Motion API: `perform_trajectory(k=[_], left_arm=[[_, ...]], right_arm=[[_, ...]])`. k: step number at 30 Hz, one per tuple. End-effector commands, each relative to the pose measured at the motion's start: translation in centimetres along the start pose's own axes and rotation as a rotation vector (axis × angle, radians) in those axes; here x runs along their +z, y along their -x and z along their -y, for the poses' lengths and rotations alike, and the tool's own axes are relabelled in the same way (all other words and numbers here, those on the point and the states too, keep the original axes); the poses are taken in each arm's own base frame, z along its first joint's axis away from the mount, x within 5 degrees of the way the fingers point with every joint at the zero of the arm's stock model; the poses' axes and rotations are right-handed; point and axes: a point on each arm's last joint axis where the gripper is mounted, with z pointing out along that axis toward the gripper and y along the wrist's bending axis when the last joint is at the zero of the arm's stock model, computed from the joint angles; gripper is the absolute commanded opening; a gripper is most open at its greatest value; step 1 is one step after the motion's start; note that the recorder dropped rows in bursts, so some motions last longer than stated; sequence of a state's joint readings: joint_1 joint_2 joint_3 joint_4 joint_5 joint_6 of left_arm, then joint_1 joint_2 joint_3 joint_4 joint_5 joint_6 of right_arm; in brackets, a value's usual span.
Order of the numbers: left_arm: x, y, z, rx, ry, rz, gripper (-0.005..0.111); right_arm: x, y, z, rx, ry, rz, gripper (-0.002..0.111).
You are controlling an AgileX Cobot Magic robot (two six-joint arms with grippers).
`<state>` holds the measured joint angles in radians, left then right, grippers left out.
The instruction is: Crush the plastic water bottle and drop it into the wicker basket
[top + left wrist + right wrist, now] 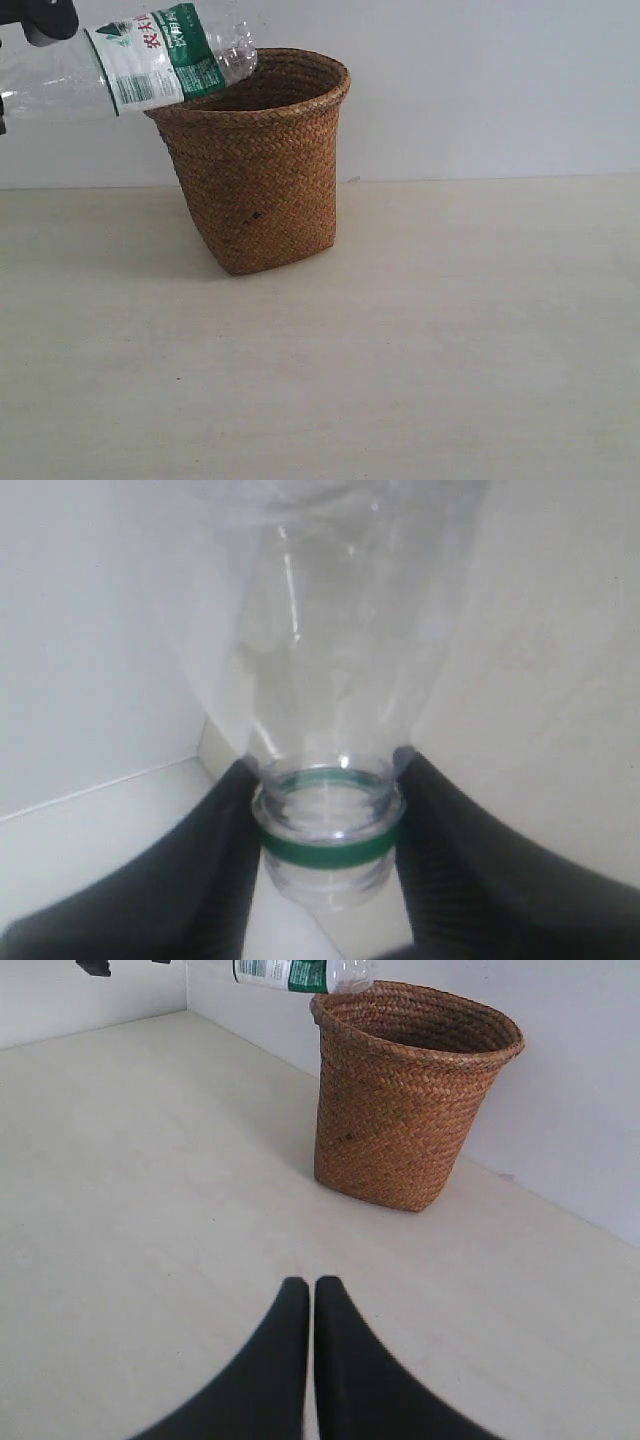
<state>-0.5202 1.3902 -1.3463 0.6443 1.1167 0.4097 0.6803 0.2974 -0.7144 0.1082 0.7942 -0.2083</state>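
Observation:
The plastic water bottle [160, 55] hangs almost level at the top left of the exterior view, its green-and-white label facing the camera. Its clear bottom end reaches over the near-left rim of the wicker basket [255, 170]. My left gripper [328, 764] is shut on the bottle's open neck, just above the green ring, and shows as a dark part [45, 20] in the exterior view. In the right wrist view the bottle [300, 972] and the basket [400, 1110] stand far off. My right gripper [313, 1282] is shut with nothing in it, above the table.
The basket stands upright on a pale table [420, 350], close to a white wall [500, 90] behind it. The right arm does not show in the exterior view.

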Motion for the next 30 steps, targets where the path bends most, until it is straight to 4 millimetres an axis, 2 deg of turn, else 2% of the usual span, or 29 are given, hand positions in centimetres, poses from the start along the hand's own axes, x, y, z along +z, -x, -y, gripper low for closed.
perform_trajectory(k=[1,9,15,18,20,23,27,28,30], left_arm=[[-0.5,0.0,0.7,-0.038,-0.113,0.024,0.004],[-1.5,1.1,3.6,-0.008,-0.433,0.144,0.004],[-1.6,1.3,3.9,-0.055,-0.47,0.159,0.004],[-1.3,2.5,2.6,-0.082,-0.317,0.297,0.005],[-1.3,3.4,1.3,-0.075,-0.175,0.395,0.012],[-1.2,5.0,-1.5,-0.077,0.057,0.519,0.034],[0.7,6.7,-6.4,-0.227,0.262,0.509,0.068],[1.5,7.2,-7.2,-0.256,0.285,0.487,0.074],[3.0,8.0,-7.9,-0.239,0.318,0.417,0.075]], right_arm=[[-0.1,-0.1,0.0,0.0,-0.003,0.005,0.0],[-0.1,-0.2,0.0,0.0,0.0,-0.008,0.0],[-0.1,-0.2,0.0,0.0,0.0,-0.008,0.0],[-0.1,-0.2,0.0,0.0,0.0,-0.008,0.0],[-0.1,-0.2,0.0,0.0,0.0,-0.008,0.0],[-0.1,-0.2,0.0,0.0,0.0,-0.008,0.0],[-0.1,-0.2,0.0,0.0,0.0,-0.008,0.0],[-0.1,-0.2,0.0,0.0,0.0,-0.008,0.0],[-0.1,-0.2,0.0,0.0,0.0,-0.008,0.0]])
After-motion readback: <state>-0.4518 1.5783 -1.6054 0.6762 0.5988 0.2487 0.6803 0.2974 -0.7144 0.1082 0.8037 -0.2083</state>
